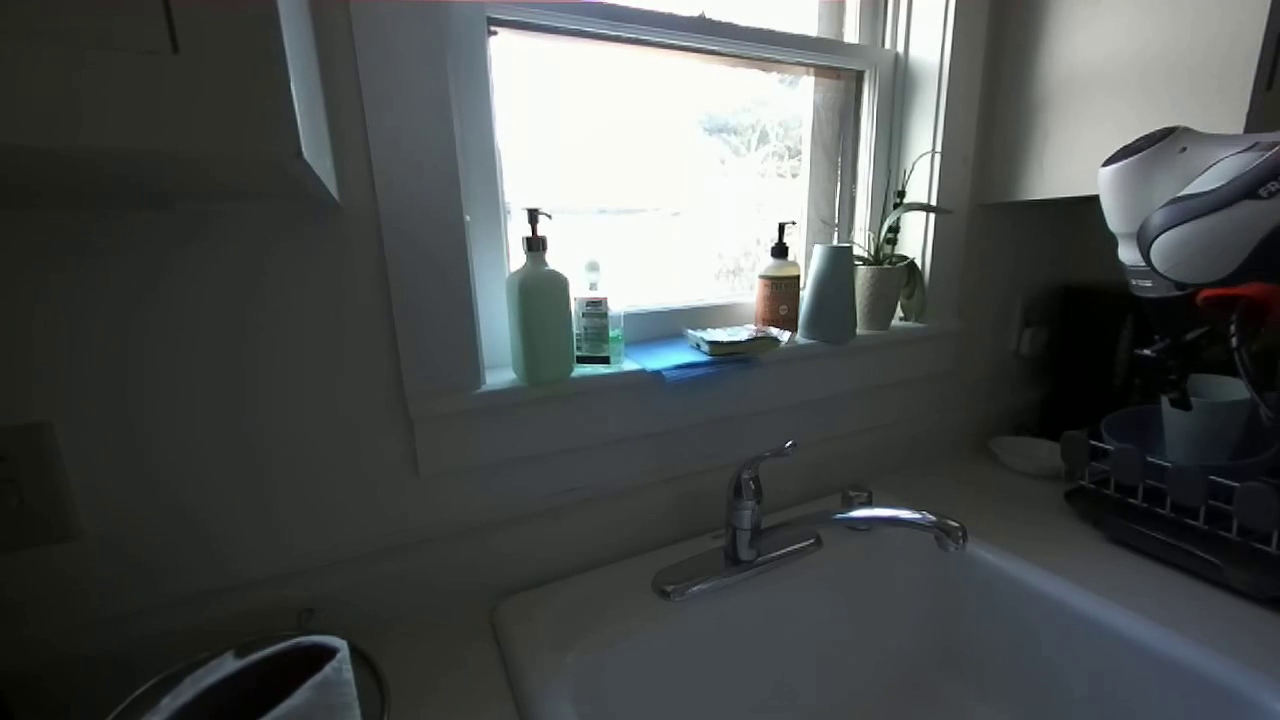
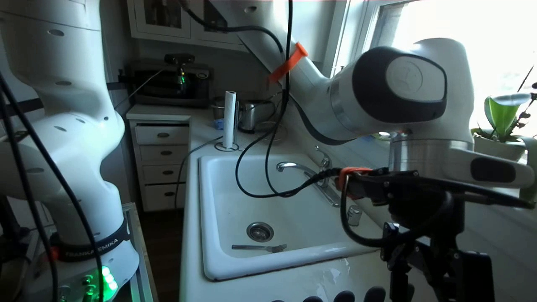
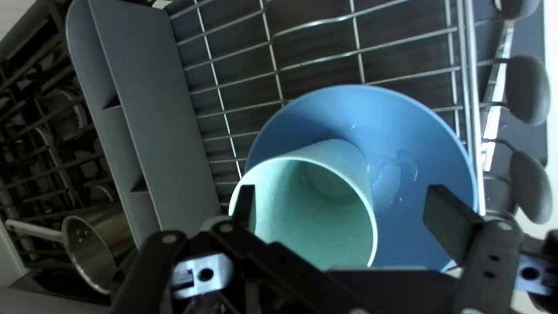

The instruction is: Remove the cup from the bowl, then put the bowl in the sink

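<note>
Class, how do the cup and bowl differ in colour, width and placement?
The cup is pale green, the bowl blue. The cup is narrow, the bowl much wider. The cup stands inside the bowl; the bowl rests in the wire dish rack. Both have round, open tops.

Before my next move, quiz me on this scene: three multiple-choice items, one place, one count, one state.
1. Where is the pale green round cup?
A) on the windowsill
B) in the round blue bowl
C) on the floor

2. How many metal forks lie in the white rectangular sink?
A) one
B) three
C) four

3. The black two-finger gripper is:
A) shut on the bowl
B) shut on the cup
C) open

1B: the wrist view shows it inside.
2A: an exterior view shows just one, near the round drain.
3C: its jaws stand wide apart in the wrist view.
</note>
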`<move>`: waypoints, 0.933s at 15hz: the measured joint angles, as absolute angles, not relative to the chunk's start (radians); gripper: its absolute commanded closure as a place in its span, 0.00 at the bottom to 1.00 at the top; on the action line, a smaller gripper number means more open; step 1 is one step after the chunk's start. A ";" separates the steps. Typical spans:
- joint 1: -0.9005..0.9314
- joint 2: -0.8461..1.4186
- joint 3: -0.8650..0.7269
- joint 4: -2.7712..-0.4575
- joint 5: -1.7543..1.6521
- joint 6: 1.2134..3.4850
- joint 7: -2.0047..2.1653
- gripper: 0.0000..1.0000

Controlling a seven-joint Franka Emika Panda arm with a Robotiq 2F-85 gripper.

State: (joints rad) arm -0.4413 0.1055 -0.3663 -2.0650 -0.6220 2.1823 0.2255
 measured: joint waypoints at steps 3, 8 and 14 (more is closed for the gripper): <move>-0.441 0.157 -0.369 -2.035 -0.547 2.156 0.217 0.49; -0.441 0.208 -0.370 -1.982 -0.415 2.146 0.165 0.84; -0.438 0.213 -0.370 -1.926 -0.389 2.141 0.132 1.00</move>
